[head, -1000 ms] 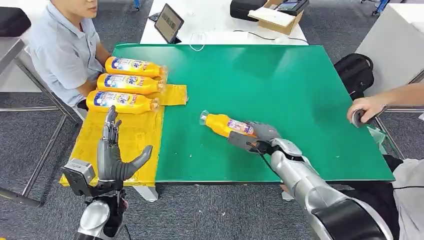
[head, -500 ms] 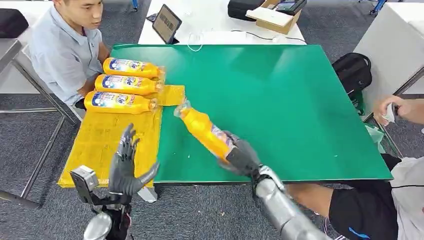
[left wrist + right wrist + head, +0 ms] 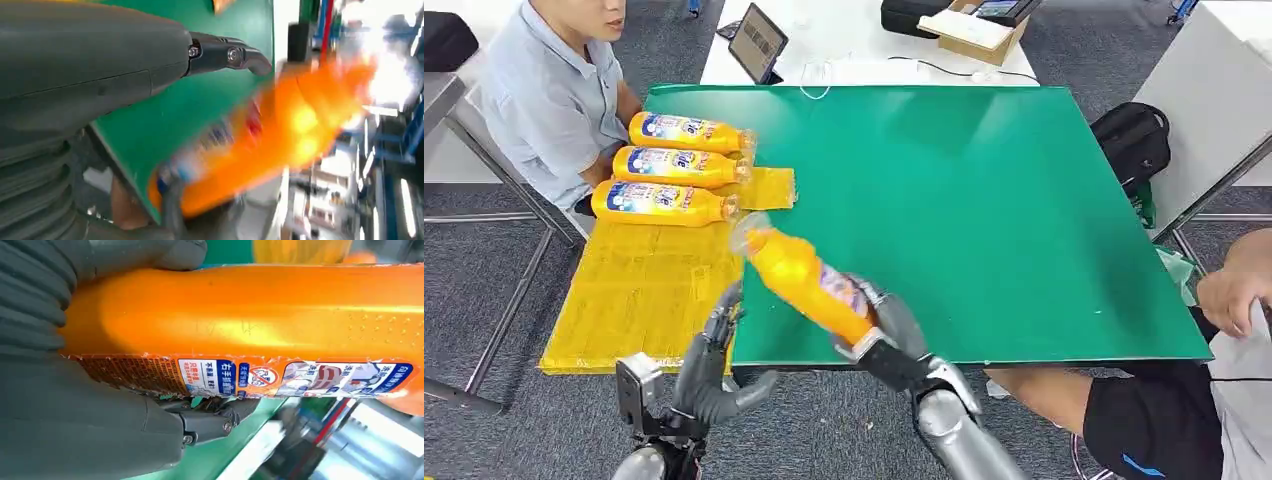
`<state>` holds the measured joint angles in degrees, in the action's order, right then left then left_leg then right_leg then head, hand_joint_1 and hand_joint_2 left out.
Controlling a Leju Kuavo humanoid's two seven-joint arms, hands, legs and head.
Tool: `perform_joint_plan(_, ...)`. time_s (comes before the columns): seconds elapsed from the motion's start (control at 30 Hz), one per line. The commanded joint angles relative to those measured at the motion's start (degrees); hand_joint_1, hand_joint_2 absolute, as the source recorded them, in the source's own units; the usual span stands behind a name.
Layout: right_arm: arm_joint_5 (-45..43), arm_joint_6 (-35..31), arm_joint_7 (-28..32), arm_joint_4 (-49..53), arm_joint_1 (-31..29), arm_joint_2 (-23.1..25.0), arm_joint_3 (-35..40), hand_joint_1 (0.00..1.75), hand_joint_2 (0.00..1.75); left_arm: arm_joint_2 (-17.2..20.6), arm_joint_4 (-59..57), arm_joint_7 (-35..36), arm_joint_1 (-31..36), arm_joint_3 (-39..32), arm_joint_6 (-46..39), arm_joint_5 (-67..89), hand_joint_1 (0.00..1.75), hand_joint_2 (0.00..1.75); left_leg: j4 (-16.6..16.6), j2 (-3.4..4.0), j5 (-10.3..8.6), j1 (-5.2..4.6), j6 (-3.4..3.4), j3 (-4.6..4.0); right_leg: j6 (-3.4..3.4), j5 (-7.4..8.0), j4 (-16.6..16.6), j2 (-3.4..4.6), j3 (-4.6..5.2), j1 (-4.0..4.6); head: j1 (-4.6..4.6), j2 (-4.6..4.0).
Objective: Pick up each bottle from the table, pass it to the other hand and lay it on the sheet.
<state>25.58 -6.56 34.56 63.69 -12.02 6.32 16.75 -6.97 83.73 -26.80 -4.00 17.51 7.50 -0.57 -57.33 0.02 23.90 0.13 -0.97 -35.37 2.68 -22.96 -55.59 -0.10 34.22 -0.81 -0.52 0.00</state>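
Right hand (image 3: 886, 335) grips an orange bottle (image 3: 804, 281) by its base end; fingers (image 3: 210, 422) clamped round the body, thumb on the opposite side, as the right wrist view shows close up. The bottle is lifted clear of the green counter (image 3: 984, 200) and tilted, with its clear cap end pointing up and away from the robot, over the counter's near edge where it meets the yellow sheet (image 3: 639, 290). Label with blue and white print faces the right wrist camera.

Left hand (image 3: 714, 365) is raised just beside the held bottle, on the sheet side of it, below the counter's near edge. Fingers apart, thumb spread outward, nothing in the hand. From the head view I cannot tell whether its fingertips touch the bottle. In the left wrist view the bottle (image 3: 280, 145) is a blurred orange shape just beyond the fingers (image 3: 225, 52).

Three more orange bottles (image 3: 669, 165) lie side by side on the far end of the sheet, caps toward the counter's middle, each touching or almost touching its neighbour.

A person in a light blue shirt (image 3: 539, 100) sits beside the sheet's far end. Another person's hand (image 3: 1234, 285) is off the counter's opposite side. A tablet (image 3: 757, 44) stands on the white table beyond the counter's far edge, and a black bag (image 3: 1132, 145) lies on the floor beside the counter.
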Motion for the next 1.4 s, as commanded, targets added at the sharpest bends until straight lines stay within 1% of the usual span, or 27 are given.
perform_joint_plan(0.03, 3.90, -4.11, 2.93, -8.50, -3.01, 3.22, 15.41, 1.69, 1.75, -1.32, -4.55, 1.63, 5.36, 5.16, 2.35, -5.22, 0.00, 1.75, 0.02, 0.01, 0.00, 0.04, 0.05, 0.08, -0.07, -0.01, 0.01, 0.00, -0.06, 0.04, 0.00, 0.00)
perform_joint_plan(0.07, 3.94, -4.31, 2.92, -8.56, -2.91, 3.37, 15.55, 1.69, 1.75, -1.24, -4.48, 1.62, 5.22, 5.23, 2.36, -5.23, 0.00, 1.75, 0.01, -0.01, 0.07, 0.06, 0.08, 0.26, -0.14, -0.09, 0.01, -0.02, -0.27, 0.07, 0.00, 0.00)
perform_joint_plan(0.17, 4.86, -5.29, 3.33, -8.27, -2.51, 3.06, 16.77, 1.69, 1.75, -0.82, -3.86, 1.92, 4.38, 5.26, 2.85, -6.45, 0.00, 1.75, 0.06, 0.09, 0.04, 0.05, 0.06, 0.23, -0.09, -0.04, 0.04, 0.07, -0.21, 0.04, 0.00, 0.00)
perform_joint_plan(0.2, 6.09, -7.10, 3.97, -8.09, -2.02, 3.16, 18.25, 1.71, 1.75, -0.71, -3.99, 2.42, 4.62, 5.32, 3.00, -7.33, 0.00, 1.75, 0.06, 0.06, 0.12, 0.08, 0.09, 0.38, -0.13, -0.12, 0.05, 0.04, -0.37, 0.07, 0.02, 0.00)
perform_joint_plan(0.23, 6.42, -8.40, 4.45, -8.46, -2.08, 3.26, 19.15, 1.68, 1.75, -0.81, -4.59, 2.73, 5.36, 5.28, 3.03, -8.34, 0.00, 1.75, 0.05, 0.01, 0.02, 0.05, 0.05, 0.19, -0.07, -0.05, 0.04, -0.03, -0.19, 0.04, 0.02, 0.00)
perform_joint_plan(0.27, 7.06, -12.09, 5.44, -9.46, -2.81, 3.27, 20.73, 1.68, 1.75, -0.75, -5.71, 3.51, 6.82, 5.50, 3.73, -10.67, 0.00, 1.75, 0.03, -0.03, 0.09, 0.07, 0.08, 0.32, -0.12, -0.14, 0.02, -0.06, -0.34, 0.05, 0.00, 0.00)
perform_joint_plan(0.37, 5.06, -15.82, 5.44, -8.83, -2.64, 3.02, 23.56, 1.69, 1.75, -1.25, -6.76, 4.05, 8.42, 5.16, 3.57, -13.35, 0.00, 1.75, -0.01, -0.03, 0.08, 0.07, 0.08, 0.24, -0.12, -0.13, -0.02, -0.07, -0.28, 0.06, 0.00, 0.00)
perform_joint_plan(0.43, 4.80, -15.79, 5.44, -9.19, -2.16, 3.05, 24.07, 1.68, 1.75, -1.33, -6.20, 4.03, 8.32, 5.08, 3.68, -14.23, 0.00, 1.75, 0.04, -0.06, 0.04, 0.04, 0.08, 0.24, -0.12, -0.11, 0.02, -0.11, -0.25, 0.03, 0.00, 0.00)
perform_joint_plan(0.57, 4.79, -16.31, 5.44, -11.07, -2.22, 2.76, 24.94, 1.73, 1.75, -0.93, -3.60, 2.89, 8.15, 5.59, 4.16, -14.93, 0.00, 1.75, 0.01, -0.04, 0.10, 0.07, 0.09, 0.29, -0.14, -0.14, 0.01, -0.06, -0.31, 0.07, 0.00, 0.00)
perform_joint_plan(0.6, 4.98, -16.70, 5.44, -11.60, -2.52, 2.69, 25.22, 1.69, 1.75, -0.93, -3.21, 2.81, 8.25, 5.66, 4.35, -15.33, 0.00, 1.75, 0.04, -0.07, 0.03, 0.06, 0.07, 0.16, -0.10, -0.08, 0.04, -0.12, -0.18, 0.05, 0.02, 0.00)
perform_joint_plan(0.63, 4.78, -16.68, 5.44, -11.94, -2.94, 2.62, 25.28, 1.71, 1.75, -0.88, -3.20, 3.24, 8.69, 5.78, 4.82, -16.07, 0.00, 1.75, 0.03, -0.10, -0.01, 0.05, 0.06, 0.09, -0.08, -0.06, 0.03, -0.15, -0.10, 0.04, 0.02, 0.00)
perform_joint_plan(0.67, 4.25, -16.41, 5.44, -12.09, -3.36, 2.57, 25.23, 1.73, 1.75, -0.83, -3.49, 3.57, 9.12, 5.85, 5.02, -16.56, 0.07, 1.75, 0.01, -0.15, 0.06, 0.07, 0.09, 0.22, -0.13, -0.14, 0.01, -0.20, -0.26, 0.07, 0.00, 0.00)
perform_joint_plan(0.7, 3.18, -16.12, 5.44, -12.91, -4.39, 2.69, 24.93, 1.66, 1.75, -0.61, -4.61, 3.93, 10.35, 6.01, 5.42, -17.49, 0.94, 1.75, 0.01, -0.09, 0.00, 0.06, 0.06, 0.07, -0.08, -0.06, 0.02, -0.14, -0.10, 0.05, 0.00, 0.00)
perform_joint_plan(0.8, 2.76, -15.96, 5.44, -13.39, -5.10, 2.75, 24.89, 1.66, 1.75, -0.59, -5.39, 3.95, 11.13, 5.92, 5.44, -17.83, 0.94, 1.75, 0.00, -0.16, 0.05, 0.07, 0.08, 0.22, -0.13, -0.14, 0.00, -0.21, -0.26, 0.06, 0.00, 0.00)
perform_joint_plan(0.93, 2.77, -16.00, 5.44, -13.41, -5.08, 2.77, 24.97, 1.66, 1.75, -0.56, -5.52, 3.93, 11.07, 5.94, 5.46, -17.88, 0.94, 1.75, 0.03, -0.10, -0.02, 0.05, 0.06, 0.11, -0.08, -0.06, 0.04, -0.16, -0.12, 0.04, 0.02, 0.00)
perform_joint_plan(0.97, 3.00, -16.28, 5.44, -13.71, -5.06, 2.88, 24.82, 1.69, 1.75, -0.58, -5.62, 3.91, 11.04, 5.95, 5.68, -18.38, 1.71, 1.75, 0.04, -0.09, -0.03, 0.05, 0.05, 0.09, -0.07, -0.05, 0.05, -0.15, -0.10, 0.04, 0.02, 0.00)
perform_joint_plan(1.0, 3.22, -16.83, 5.44, -13.89, -5.07, 2.93, 24.65, 1.71, 1.75, -0.58, -5.80, 4.09, 11.15, 5.94, 5.82, -18.88, 1.75, 1.75, 0.02, -0.15, 0.04, 0.07, 0.07, 0.23, -0.12, -0.13, 0.03, -0.21, -0.26, 0.06, 0.00, 0.00)
perform_joint_plan(1.03, 2.71, -16.36, 5.44, -14.36, -5.19, 3.05, 24.27, 1.73, 1.75, -0.49, -5.98, 4.19, 11.47, 6.00, 5.68, -19.39, 1.75, 1.75, 0.05, -0.09, -0.03, 0.04, 0.05, 0.09, -0.07, -0.05, 0.04, -0.15, -0.09, 0.03, 0.02, 0.00)
perform_joint_plan(1.07, 2.59, -16.16, 5.44, -14.61, -5.44, 2.95, 24.15, 1.69, 1.75, -0.52, -6.25, 4.27, 11.83, 5.93, 5.55, -19.71, 1.75, 1.75, 0.03, -0.11, -0.02, 0.05, 0.06, 0.10, -0.07, -0.06, 0.05, -0.16, -0.12, 0.04, 0.00, 0.00)
perform_joint_plan(1.1, 2.43, -15.60, 5.44, -15.33, -6.00, 2.86, 24.15, 1.71, 1.75, -0.51, -6.75, 4.46, 12.42, 5.92, 5.48, -20.38, 1.75, 1.75, 0.04, -0.19, 0.03, 0.06, 0.08, 0.25, -0.11, -0.14, 0.04, -0.25, -0.29, 0.05, 0.00, 0.00)
perform_joint_plan(1.13, 2.70, -15.65, 5.44, -16.02, -6.35, 2.80, 24.23, 1.73, 1.75, -0.50, -7.07, 4.49, 12.81, 5.92, 5.26, -20.64, 1.75, 1.75, 0.03, -0.11, -0.03, 0.06, 0.06, 0.08, -0.07, -0.05, 0.05, -0.17, -0.11, 0.05, 0.02, 0.00)
perform_joint_plan(1.17, 2.84, -15.98, 5.44, -16.63, -6.66, 2.79, 24.24, 1.69, 1.75, -0.56, -7.40, 4.49, 13.16, 5.89, 4.96, -20.98, 1.75, 1.75, 0.02, -0.22, 0.03, 0.08, 0.09, 0.26, -0.13, -0.14, 0.04, -0.28, -0.32, 0.07, 0.00, 0.00)
perform_joint_plan(1.2, 2.80, -16.12, 5.44, -17.09, -6.81, 2.91, 24.11, 1.45, 1.75, -0.65, -7.66, 4.56, 13.29, 5.58, 4.53, -21.35, 1.75, 1.75, 0.04, -0.17, -0.01, 0.07, 0.07, 0.17, -0.10, -0.08, 0.05, -0.23, -0.20, 0.06, 0.02, 0.00)
perform_joint_plan(1.23, 3.17, -17.76, 5.44, -17.17, -6.62, 3.15, 23.67, 0.03, 1.75, -0.55, -7.76, 4.54, 13.33, 5.50, 4.22, -21.58, 1.75, 1.75, 0.02, -0.11, -0.03, 0.05, 0.05, 0.08, -0.07, -0.04, 0.04, -0.17, -0.10, 0.04, 0.02, 0.00)
perform_joint_plan(1.3, 5.41, -23.52, 5.44, -15.83, -5.09, 3.69, 23.81, 0.00, 1.75, -0.50, -7.19, 4.31, 12.29, 4.35, 2.70, -21.96, 1.75, 1.75, 0.01, -0.20, 0.02, 0.08, 0.09, 0.24, -0.13, -0.13, 0.02, -0.25, -0.27, 0.07, 0.00, 0.00)
perform_joint_plan(1.37, 6.02, -24.64, 5.44, -15.16, -4.07, 3.77, 24.41, 0.00, 1.75, -0.30, -7.17, 4.32, 12.10, 3.75, 2.01, -22.07, 1.75, 1.75, 0.04, -0.08, -0.03, 0.04, 0.05, 0.09, -0.06, -0.04, 0.05, -0.14, -0.08, 0.03, 0.00, 0.00)
perform_joint_plan(1.4, 6.02, -24.64, 5.44, -15.16, -4.07, 3.77, 24.41, 0.00, 1.75, -0.30, -7.17, 4.32, 12.10, 3.75, 2.01, -22.07, 1.75, 1.75, 0.04, -0.14, 0.04, 0.07, 0.08, 0.26, -0.12, -0.12, 0.06, -0.19, -0.29, 0.06, 0.02, 0.00)
